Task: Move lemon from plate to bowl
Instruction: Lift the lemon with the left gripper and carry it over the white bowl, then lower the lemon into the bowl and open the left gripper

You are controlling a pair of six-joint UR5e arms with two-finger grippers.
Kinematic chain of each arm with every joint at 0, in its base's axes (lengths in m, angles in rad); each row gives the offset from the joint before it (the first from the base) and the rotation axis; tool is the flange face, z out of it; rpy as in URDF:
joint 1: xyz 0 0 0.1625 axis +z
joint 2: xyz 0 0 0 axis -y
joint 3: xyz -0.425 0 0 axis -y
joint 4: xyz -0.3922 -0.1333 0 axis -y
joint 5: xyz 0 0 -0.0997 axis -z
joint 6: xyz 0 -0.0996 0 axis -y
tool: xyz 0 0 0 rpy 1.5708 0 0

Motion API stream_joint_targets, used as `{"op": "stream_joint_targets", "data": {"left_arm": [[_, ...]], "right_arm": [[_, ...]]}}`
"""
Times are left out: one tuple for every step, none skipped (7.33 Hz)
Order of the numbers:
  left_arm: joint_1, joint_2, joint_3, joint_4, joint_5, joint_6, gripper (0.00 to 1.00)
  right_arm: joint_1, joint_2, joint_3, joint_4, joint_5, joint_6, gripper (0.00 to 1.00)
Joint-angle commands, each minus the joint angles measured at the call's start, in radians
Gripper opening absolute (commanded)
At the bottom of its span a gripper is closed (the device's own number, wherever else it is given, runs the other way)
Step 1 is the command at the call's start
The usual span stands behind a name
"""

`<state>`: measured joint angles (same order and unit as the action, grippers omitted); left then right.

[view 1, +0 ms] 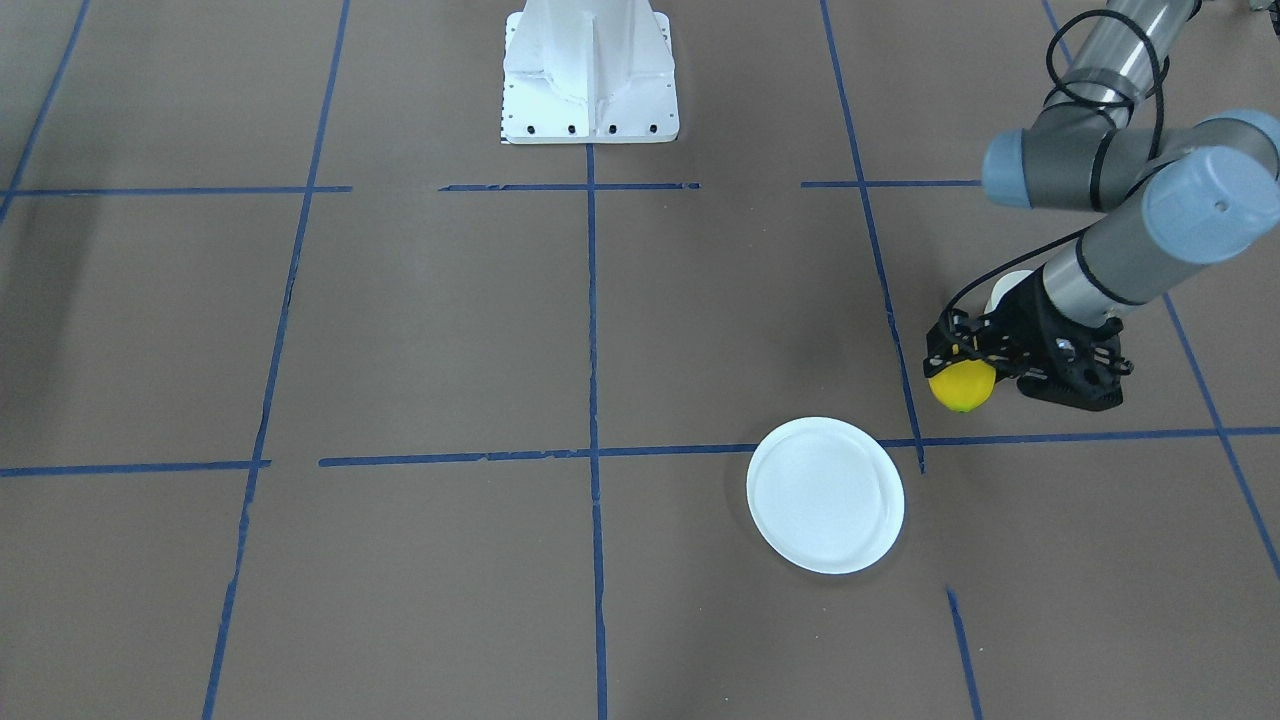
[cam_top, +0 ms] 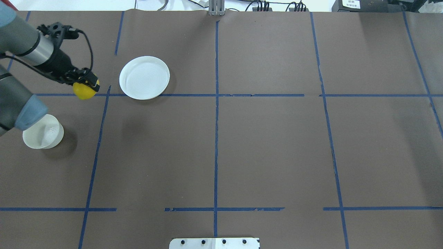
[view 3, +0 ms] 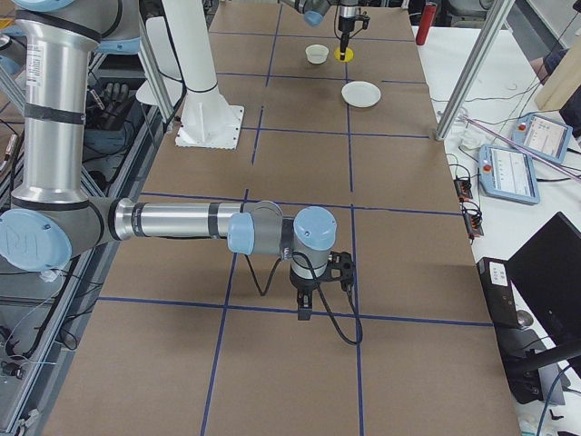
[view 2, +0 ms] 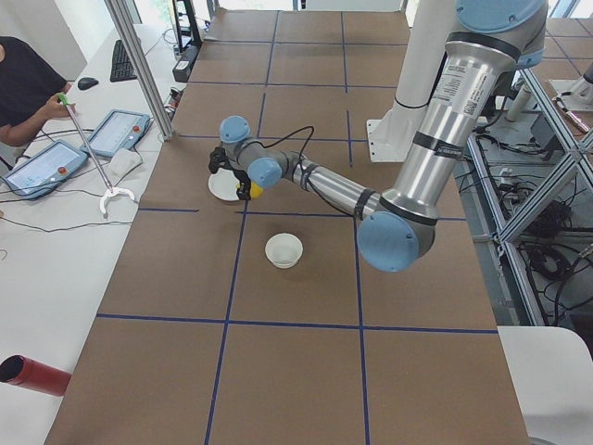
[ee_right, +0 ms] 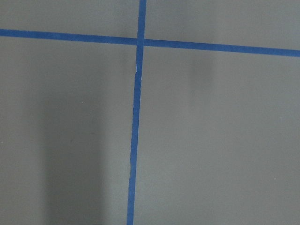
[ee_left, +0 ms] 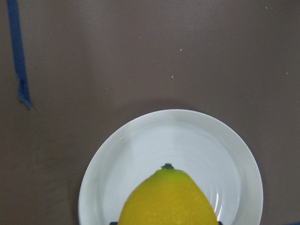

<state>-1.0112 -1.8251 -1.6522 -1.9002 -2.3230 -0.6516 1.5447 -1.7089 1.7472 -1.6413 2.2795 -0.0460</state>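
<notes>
My left gripper point(cam_top: 86, 85) is shut on the yellow lemon point(cam_top: 83, 91) and holds it above the table, between the plate and the bowl. The lemon also shows in the front view point(view 1: 962, 388) and fills the bottom of the left wrist view point(ee_left: 168, 201), green tip up. The flat white plate point(cam_top: 144, 77) is empty; it lies beyond the lemon in the left wrist view point(ee_left: 140, 150). The small deep bowl point(cam_top: 43, 136) stands empty near the table's left edge, partly under my left arm. My right gripper point(view 3: 309, 304) hangs over bare table far away; it is open.
Brown paper with blue tape lines point(cam_top: 216, 103) covers the table. The robot's white base point(view 1: 590, 75) stands at the middle of the near edge. An operator's desk with tablets point(view 2: 111, 134) runs along the far side.
</notes>
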Motion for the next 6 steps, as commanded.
{"op": "stream_joint_targets", "data": {"left_arm": [[-0.001, 0.249, -0.098, -0.022, 0.069, 0.058, 0.0], [0.0, 0.283, -0.089, -0.043, 0.07, 0.063, 0.0], [0.003, 0.285, -0.074, -0.043, 0.062, 0.056, 0.0], [0.006, 0.283, -0.073, -0.043, 0.06, 0.05, 0.0], [0.009, 0.282, -0.072, -0.043, 0.06, 0.052, 0.0], [0.009, 0.279, -0.072, -0.043, 0.06, 0.055, 0.09]], "right_arm": [[0.0, 0.0, 0.0, 0.0, 0.0, 0.0, 1.0], [0.0, 0.0, 0.0, 0.0, 0.0, 0.0, 1.0], [0.0, 0.0, 0.0, 0.0, 0.0, 0.0, 1.0], [0.0, 0.0, 0.0, 0.0, 0.0, 0.0, 1.0], [0.0, 0.0, 0.0, 0.0, 0.0, 0.0, 1.0], [0.0, 0.0, 0.0, 0.0, 0.0, 0.0, 1.0]]}}
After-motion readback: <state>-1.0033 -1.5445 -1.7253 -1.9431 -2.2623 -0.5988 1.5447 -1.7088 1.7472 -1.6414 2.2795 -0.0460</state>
